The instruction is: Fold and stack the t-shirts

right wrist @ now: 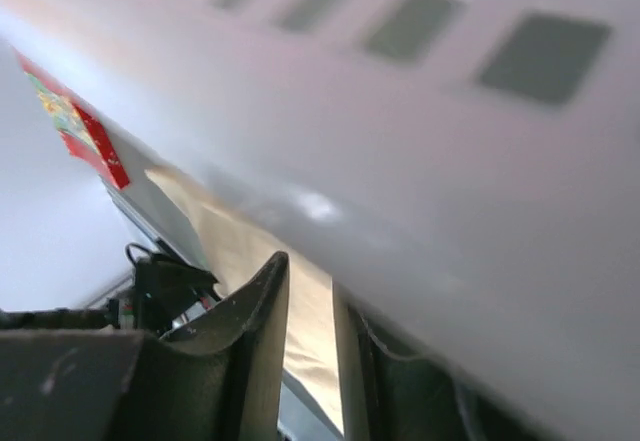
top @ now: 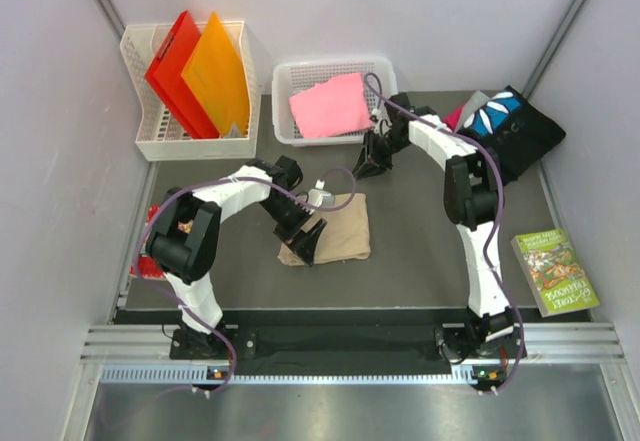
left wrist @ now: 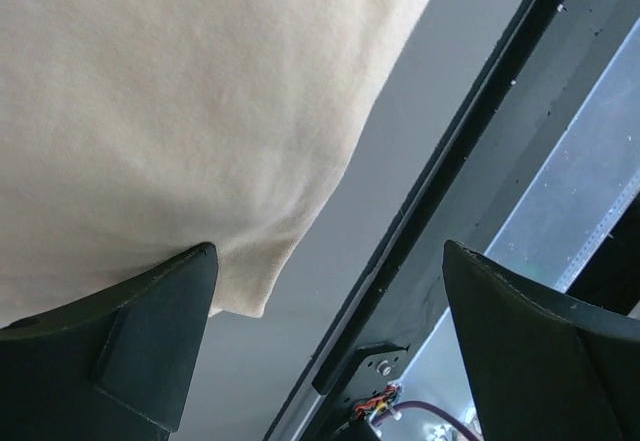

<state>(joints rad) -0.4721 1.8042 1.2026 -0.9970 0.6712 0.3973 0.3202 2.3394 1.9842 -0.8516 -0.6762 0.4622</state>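
Tee [top: 342, 227], tan and folded, lies on the table [top: 420, 251] beneath the left hand [top: 306, 242], whose spread fingers straddle its edge, seemingly to grasp it for stacking; the right hand [top: 372, 159], fingers nearly together, sits just beside a basket [top: 288, 133] holding a pink tee [top: 330, 104], grip unclear.

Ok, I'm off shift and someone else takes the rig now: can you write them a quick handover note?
Grippers: left gripper is open wide, low over the tan tee's near-left corner, holding nothing. The right gripper has its jaws nearly together at the basket's front wall; grip unclear.
Things: tan tee at mid-table; pink tee in the basket; black printed tee, grey tee and magenta tee heaped at far right.
Done: tan and pink look folded.
Left: fold the heap, then stack all the tees.
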